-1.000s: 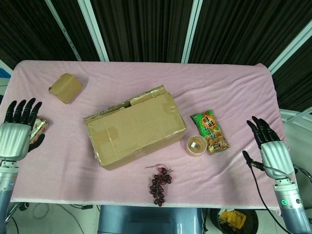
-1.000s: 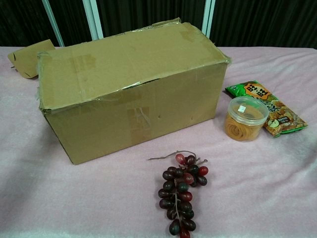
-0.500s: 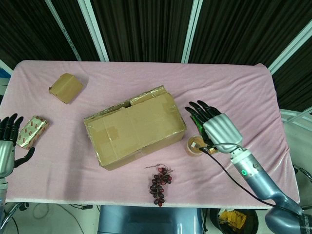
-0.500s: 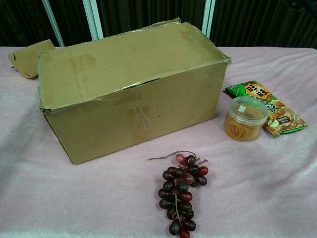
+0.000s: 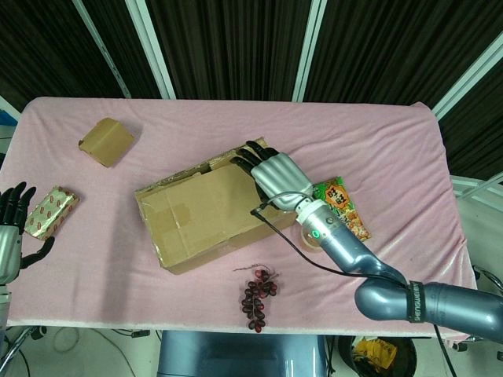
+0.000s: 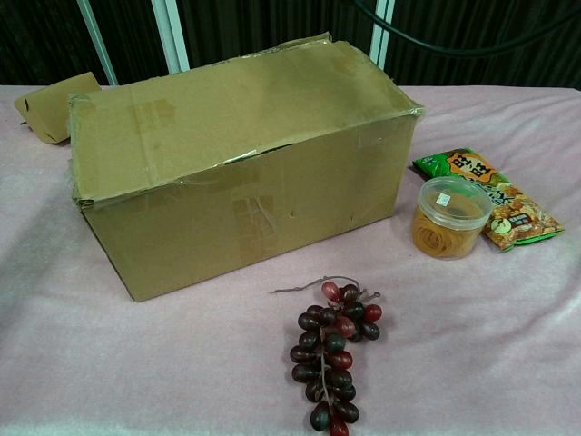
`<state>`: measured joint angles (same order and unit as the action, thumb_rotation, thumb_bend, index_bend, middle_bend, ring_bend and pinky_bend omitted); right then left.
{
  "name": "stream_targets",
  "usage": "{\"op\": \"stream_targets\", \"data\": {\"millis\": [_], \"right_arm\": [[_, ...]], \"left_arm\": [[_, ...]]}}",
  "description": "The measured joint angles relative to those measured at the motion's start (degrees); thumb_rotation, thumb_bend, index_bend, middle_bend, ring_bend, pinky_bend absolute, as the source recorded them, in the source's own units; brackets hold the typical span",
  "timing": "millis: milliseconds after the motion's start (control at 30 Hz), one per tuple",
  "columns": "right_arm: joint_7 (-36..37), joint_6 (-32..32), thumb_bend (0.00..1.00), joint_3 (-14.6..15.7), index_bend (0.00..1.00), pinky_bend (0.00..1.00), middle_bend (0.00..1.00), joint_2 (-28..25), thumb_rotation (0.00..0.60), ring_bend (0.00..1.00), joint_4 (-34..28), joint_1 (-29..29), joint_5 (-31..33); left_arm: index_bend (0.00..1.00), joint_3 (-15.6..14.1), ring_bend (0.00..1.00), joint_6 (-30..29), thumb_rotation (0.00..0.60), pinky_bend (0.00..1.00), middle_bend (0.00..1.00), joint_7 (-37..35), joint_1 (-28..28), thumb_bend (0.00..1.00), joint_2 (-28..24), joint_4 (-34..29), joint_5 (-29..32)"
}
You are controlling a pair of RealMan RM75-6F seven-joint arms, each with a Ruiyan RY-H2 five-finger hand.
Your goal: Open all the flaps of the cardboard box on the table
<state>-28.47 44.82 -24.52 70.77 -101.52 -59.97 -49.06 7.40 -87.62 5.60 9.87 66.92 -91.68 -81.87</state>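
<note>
The taped cardboard box [image 5: 212, 210] lies in the middle of the pink table, its top flaps closed; the far flap is slightly raised along a dark gap. From the chest view I see the box [image 6: 227, 163] side-on, lid flat. My right hand [image 5: 273, 173] is spread over the box's right end, fingers pointing toward the far flap edge and holding nothing. Whether it touches the cardboard I cannot tell; the chest view shows no hand. My left hand [image 5: 11, 232] stays at the table's left edge, fingers apart and empty.
A foil packet [image 5: 51, 212] lies beside my left hand. A folded cardboard piece [image 5: 106, 141] sits far left. Grapes [image 6: 331, 354] lie before the box; a plastic jar [image 6: 448, 218] and a snack bag [image 6: 486, 198] stand to its right. A black cable [image 6: 436, 41] crosses overhead.
My right arm swung in from the table's right edge, past the jar and snack bag, to above the box's right end. My left hand drew back toward the left edge.
</note>
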Motion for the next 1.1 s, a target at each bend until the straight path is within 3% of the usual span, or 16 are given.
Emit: {"op": "stream_targets", "data": {"millis": [267, 467, 667, 900, 1100], "right_arm": [[-5.7, -1.9, 1.0, 1.8, 0.24, 0.25, 0.22, 7.3, 0.6, 0.05, 9.4, -10.1, 12.6], [-7.1, -2.9, 1.0, 3.5, 0.25, 0.25, 0.24, 11.7, 0.6, 0.05, 15.5, -14.7, 17.1], [-6.8, -3.8, 1.0, 4.9, 0.27, 0.25, 0.25, 14.6, 0.6, 0.05, 20.0, -17.1, 18.9], [-6.2, -4.4, 1.0, 6.3, 0.38, 0.25, 0.39, 15.8, 0.6, 0.11, 22.6, -18.6, 19.1], [-5.4, -3.5, 1.0, 6.8, 0.43, 0.25, 0.44, 15.8, 0.6, 0.16, 22.4, -18.9, 18.4]], "left_arm": [[0.0, 0.3, 0.0, 1.6, 0.6, 0.0, 0.0, -1.5, 0.2, 0.22, -0.1, 0.1, 1.3], [0.0, 0.6, 0.0, 2.8, 0.6, 0.0, 0.01, -2.4, 0.4, 0.22, -0.2, 0.2, 2.4], [0.0, 0.6, 0.0, 3.9, 0.6, 0.0, 0.01, -3.0, 0.7, 0.22, -0.2, 0.3, 3.0], [0.0, 0.7, 0.0, 4.7, 0.6, 0.0, 0.01, -3.8, 0.8, 0.22, -0.2, 0.5, 3.4], [0.0, 0.6, 0.0, 5.0, 0.6, 0.0, 0.01, -4.1, 0.9, 0.22, -0.3, 0.4, 3.4]]}}
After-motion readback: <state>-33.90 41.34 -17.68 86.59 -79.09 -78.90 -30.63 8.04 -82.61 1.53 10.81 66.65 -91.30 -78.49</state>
